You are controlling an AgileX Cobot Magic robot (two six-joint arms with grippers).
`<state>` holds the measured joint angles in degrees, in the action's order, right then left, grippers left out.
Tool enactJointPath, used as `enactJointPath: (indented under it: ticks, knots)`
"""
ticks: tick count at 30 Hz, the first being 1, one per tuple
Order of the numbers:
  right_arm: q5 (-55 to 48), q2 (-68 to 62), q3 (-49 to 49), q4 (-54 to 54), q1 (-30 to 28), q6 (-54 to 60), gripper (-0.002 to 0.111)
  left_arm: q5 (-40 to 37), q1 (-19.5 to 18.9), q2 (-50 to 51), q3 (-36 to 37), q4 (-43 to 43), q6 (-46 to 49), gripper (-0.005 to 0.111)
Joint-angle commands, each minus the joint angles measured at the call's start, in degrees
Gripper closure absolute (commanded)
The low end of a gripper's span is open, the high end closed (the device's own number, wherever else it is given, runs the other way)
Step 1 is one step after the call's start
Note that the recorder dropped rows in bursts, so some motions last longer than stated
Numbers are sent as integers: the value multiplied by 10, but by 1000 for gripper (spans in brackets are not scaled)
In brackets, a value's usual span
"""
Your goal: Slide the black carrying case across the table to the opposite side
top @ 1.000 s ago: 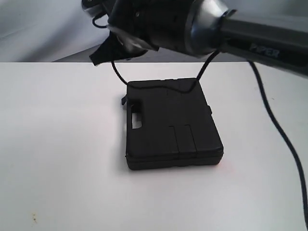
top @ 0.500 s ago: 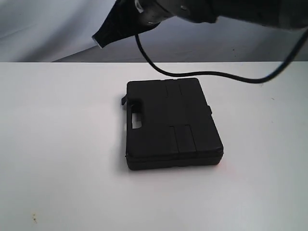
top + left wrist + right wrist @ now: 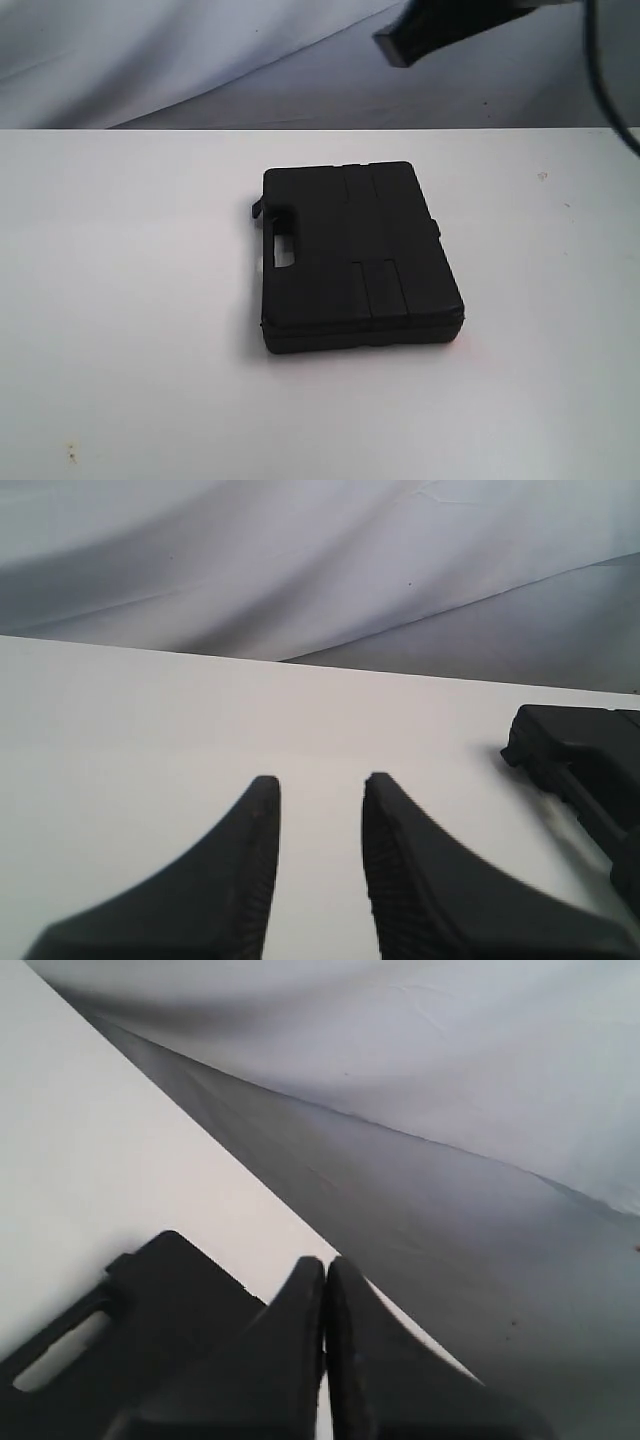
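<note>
Midway across the worktop lies the black carrying case, seemingly rigid, light, slippery; best pushed at a side edge; right hand pressed together, left hand spread, both empty

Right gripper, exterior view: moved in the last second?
Yes. The right gripper has swung right and upward: its tip was left of the black carrying case, and is now above the case's far right corner. The case stayed put.

case lies flat on the table, midway; right gripper hangs above its far side
</note>
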<state>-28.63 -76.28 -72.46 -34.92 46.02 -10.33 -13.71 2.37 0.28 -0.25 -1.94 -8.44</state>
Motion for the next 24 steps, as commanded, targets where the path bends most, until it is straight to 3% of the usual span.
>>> enactJointPath:
  ticks: [1, 7, 11, 14, 21, 24]
  knots:
    - [7, 69, 47, 26, -63, 35, 108, 2, -2, -3, 2, -3, -3, 78]
    - [-10, 136, 87, -15, -111, 3, 108, 2, -2, -3, 2, -3, -3, 78]
    - [108, 191, 138, 118, -180, 116, 108, 2, -2, -3, 2, -3, -3, 78]
    - [179, 226, 185, 149, -221, 178, 108, 2, -2, -3, 2, -3, -3, 78]
    - [233, 311, 288, 192, -287, 145, 108, 2, -2, -3, 2, -3, -3, 78]
    - [290, 371, 343, 225, -323, 182, 108, 2, -2, -3, 2, -3, -3, 78]
